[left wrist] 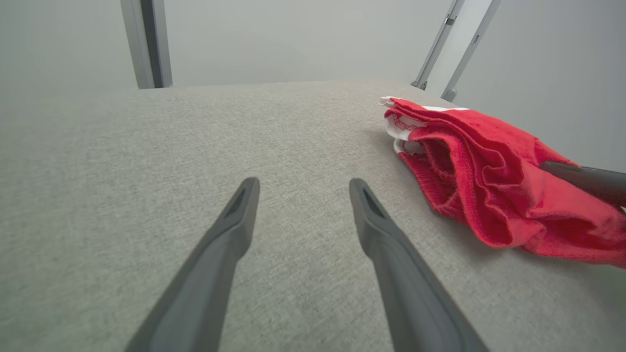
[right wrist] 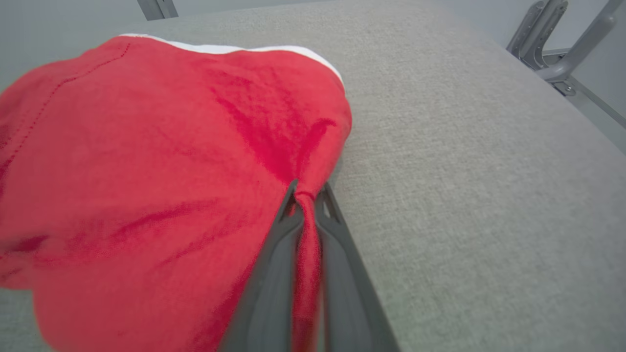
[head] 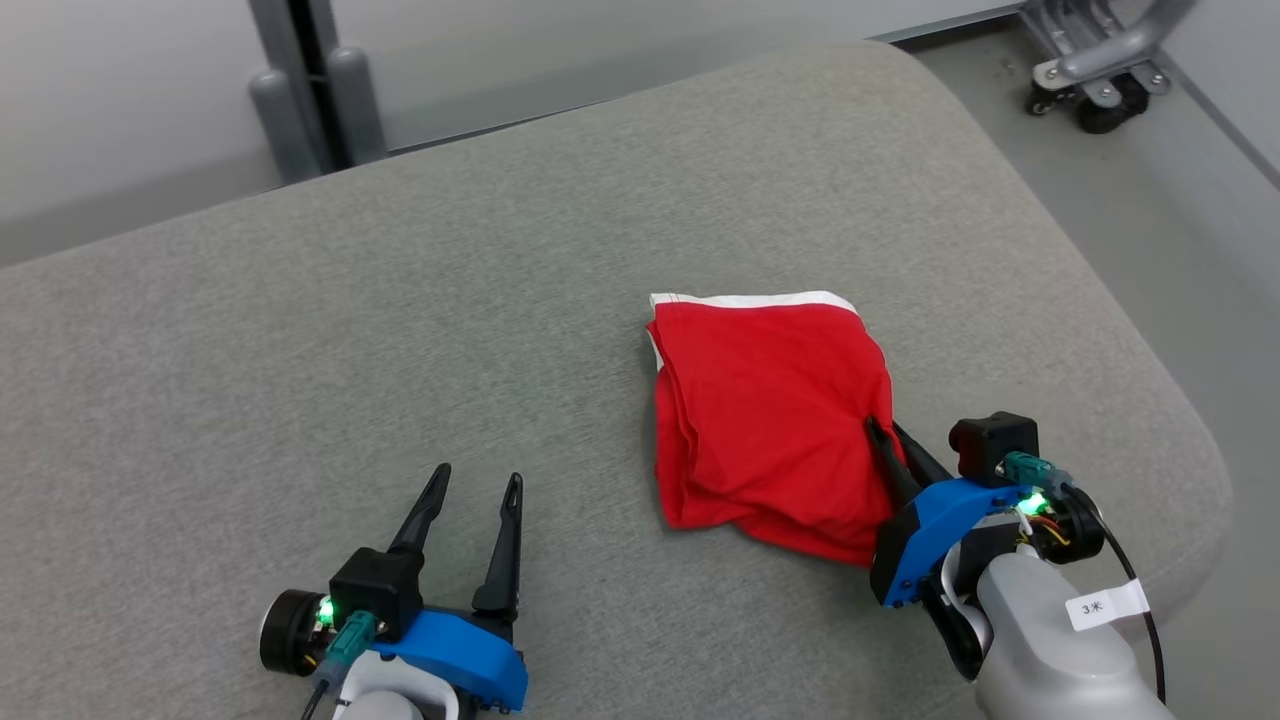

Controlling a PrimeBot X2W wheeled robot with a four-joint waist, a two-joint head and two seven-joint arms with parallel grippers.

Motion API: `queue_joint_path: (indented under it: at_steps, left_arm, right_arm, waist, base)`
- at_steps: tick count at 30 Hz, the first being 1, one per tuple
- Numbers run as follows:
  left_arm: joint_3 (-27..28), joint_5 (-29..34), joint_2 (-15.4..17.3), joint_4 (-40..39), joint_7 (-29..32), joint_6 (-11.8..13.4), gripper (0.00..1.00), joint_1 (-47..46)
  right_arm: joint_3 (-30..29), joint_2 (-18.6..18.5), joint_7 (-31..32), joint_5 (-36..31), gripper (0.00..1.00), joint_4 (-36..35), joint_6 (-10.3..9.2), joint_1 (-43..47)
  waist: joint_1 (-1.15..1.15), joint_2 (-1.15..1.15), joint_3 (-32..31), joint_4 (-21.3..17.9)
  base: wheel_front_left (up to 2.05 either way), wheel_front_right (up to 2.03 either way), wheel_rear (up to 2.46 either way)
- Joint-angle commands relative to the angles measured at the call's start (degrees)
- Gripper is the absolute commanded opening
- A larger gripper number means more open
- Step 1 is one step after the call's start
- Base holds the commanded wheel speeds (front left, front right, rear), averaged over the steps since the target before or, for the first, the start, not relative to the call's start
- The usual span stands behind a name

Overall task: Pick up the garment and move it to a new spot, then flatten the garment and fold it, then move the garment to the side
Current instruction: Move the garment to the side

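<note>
A folded red garment (head: 765,420) with a white band along its far edge lies on the grey padded table (head: 400,330), right of centre. My right gripper (head: 885,430) is shut on the garment's right edge; in the right wrist view red cloth (right wrist: 146,171) is pinched between the two fingers (right wrist: 274,254). The left wrist view has the garment (left wrist: 489,176) at its right, with one dark right finger (left wrist: 587,178) lying against it. My left gripper (head: 478,485) is open over bare table at the lower left, well apart from the garment.
The table's rounded right edge (head: 1180,400) is close to my right gripper, with grey floor beyond it. A wheeled metal frame (head: 1100,60) stands on the floor at the far right. Grey posts (head: 310,90) rise behind the table's far edge.
</note>
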Motion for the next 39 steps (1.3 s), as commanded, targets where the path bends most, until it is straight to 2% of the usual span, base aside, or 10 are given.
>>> queue_joint_path:
  at_steps: [1, 5, 9, 17, 25, 28, 30, 31, 35, 39]
  left_arm:
    - [-0.1, 0.23, 0.03, 0.16, -0.14, -0.25, 1.0, -0.96]
    - [-0.57, 0.61, 0.05, 0.61, -0.14, -0.65, 1.0, -1.32]
    - [-0.46, 1.28, 0.08, 1.14, -0.14, -0.69, 1.0, -2.21]
    - [0.59, 3.44, 1.68, 1.28, -0.14, -1.07, 1.0, -3.92]
    - [1.09, 4.54, 2.92, 0.27, 0.01, -0.87, 1.0, -6.23]
    - [1.21, 4.48, 2.99, -0.03, 0.03, -0.87, 1.0, -7.06]
    - [1.35, 4.22, 3.05, 0.14, 0.07, -0.87, 1.0, -7.39]
    - [1.3, 4.12, 3.01, 0.24, 0.07, -0.88, 1.0, -7.62]
    - [1.17, 3.89, 2.99, 1.12, 0.2, -0.88, 1.0, -8.24]
    - [1.6, 3.79, 2.84, 1.19, 0.19, -0.89, 1.0, -8.81]
  right_arm:
    - [0.38, -0.16, -0.16, 0.38, 0.0, -0.36, -0.02, 0.67]
    - [0.69, -0.14, -0.16, 0.25, 0.0, -0.62, -0.02, 0.15]
    - [-0.03, -0.51, -0.16, -3.86, 0.0, 0.43, -0.02, -2.96]
    - [-6.4, -7.3, -0.06, -13.01, 0.0, 4.95, -0.02, -13.25]
    - [-18.57, -17.65, 3.0, -23.16, 0.0, 6.2, -0.02, -21.14]
    - [-25.61, -20.01, 4.33, -26.53, 0.0, 5.03, -0.02, -21.65]
    - [-30.82, -19.93, 4.74, -28.73, 0.04, 3.57, -0.02, -20.99]
    - [-33.31, -19.5, 4.89, -30.01, 1.0, 2.86, -0.02, -20.59]
    - [-40.11, -16.52, 3.53, -34.34, 1.0, 0.08, -0.02, -19.92]
    - [-42.33, -12.33, 1.22, -37.96, 1.0, -2.17, -0.02, -20.93]
  waist:
    - [0.0, 0.0, -1.24, -2.37]
    - [0.0, 0.0, -0.48, -3.55]
    - [0.0, 0.0, 0.87, -2.53]
    - [0.0, 0.0, 5.63, 4.0]
    - [0.0, 0.0, 11.0, 10.32]
    - [0.0, 0.0, 12.34, 11.84]
    - [0.0, 0.0, 12.68, 12.56]
    - [0.0, 0.0, 12.86, 12.81]
    - [0.0, 0.0, 12.92, 12.99]
    - [0.0, 0.0, 12.03, 12.8]
  base:
    - [0.0, 0.0, 0.0]
    - [0.0, 0.0, 0.0]
    - [0.0, 0.0, 0.0]
    - [0.0, 0.0, 0.0]
    - [0.0, 0.0, 0.0]
    - [0.0, 0.0, 0.0]
    - [0.0, 0.0, 0.0]
    - [0.0, 0.0, 0.0]
    - [0.0, 0.0, 0.0]
    - [0.0, 0.0, 0.0]
